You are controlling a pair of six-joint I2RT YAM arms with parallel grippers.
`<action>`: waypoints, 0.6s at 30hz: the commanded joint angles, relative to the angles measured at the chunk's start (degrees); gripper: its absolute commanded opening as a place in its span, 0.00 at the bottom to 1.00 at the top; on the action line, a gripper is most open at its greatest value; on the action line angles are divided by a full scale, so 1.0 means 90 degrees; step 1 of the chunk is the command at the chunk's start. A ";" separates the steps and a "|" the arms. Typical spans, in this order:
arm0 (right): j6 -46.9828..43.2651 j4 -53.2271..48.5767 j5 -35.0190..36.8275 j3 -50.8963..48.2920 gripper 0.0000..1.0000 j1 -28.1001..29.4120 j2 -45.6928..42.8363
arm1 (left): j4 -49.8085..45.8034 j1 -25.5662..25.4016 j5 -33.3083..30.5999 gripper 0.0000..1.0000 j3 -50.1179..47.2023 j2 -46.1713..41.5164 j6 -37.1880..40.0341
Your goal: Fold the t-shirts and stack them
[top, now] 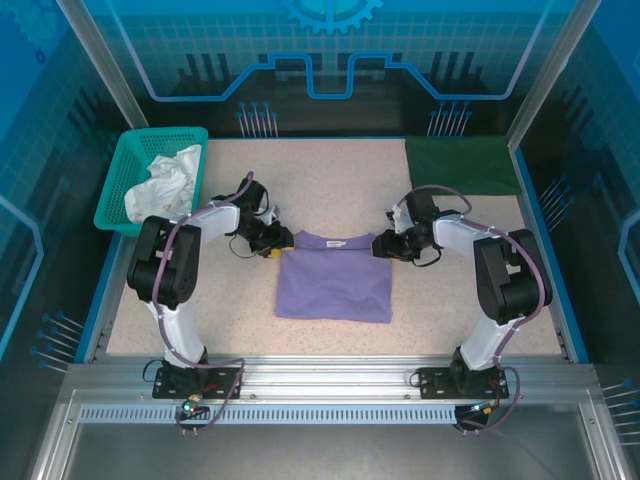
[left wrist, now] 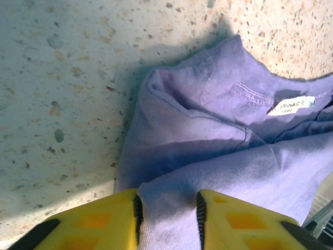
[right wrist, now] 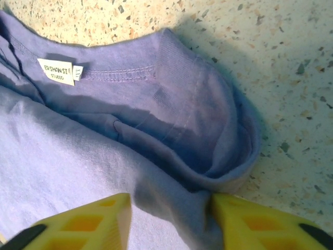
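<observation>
A lavender-purple t-shirt (top: pixel 335 285) lies partly folded in the middle of the table, neck label (top: pixel 346 242) at its far edge. My left gripper (top: pixel 268 250) sits at its far left corner. In the left wrist view the yellow fingers (left wrist: pixel 104 221) are closing on a bunched ridge of the purple cloth (left wrist: pixel 208 135) that fills the gap of the left gripper (left wrist: pixel 167 211). My right gripper (top: pixel 383 244) is at the far right corner. There the right gripper (right wrist: pixel 170 211) has a fold of the purple cloth (right wrist: pixel 104 151) between its closing jaws. A dark green t-shirt (top: pixel 462 165) lies folded flat at the back right.
A teal mesh basket (top: pixel 122 170) at the back left holds a crumpled white cloth (top: pixel 168 180). Speckled tabletop (top: pixel 330 175) runs behind the purple shirt. A blue raised rim (top: pixel 545 250) edges the table on the right.
</observation>
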 commanded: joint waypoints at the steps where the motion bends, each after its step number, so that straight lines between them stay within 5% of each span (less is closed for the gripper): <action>1: -0.0085 -0.0204 0.0015 0.0042 0.36 0.0060 -0.0102 | -0.0134 -0.0060 0.0148 0.29 0.0048 -0.0289 0.0095; 8: -0.0138 -0.0387 0.0086 0.0047 0.10 0.0080 -0.0435 | -0.0218 -0.0101 0.0099 0.02 0.0014 -0.0525 0.0089; 18: 0.0316 -0.0335 0.0431 0.0347 0.00 0.0169 -0.1524 | -0.0263 -0.0101 -0.0001 0.00 0.0509 -0.1254 0.0060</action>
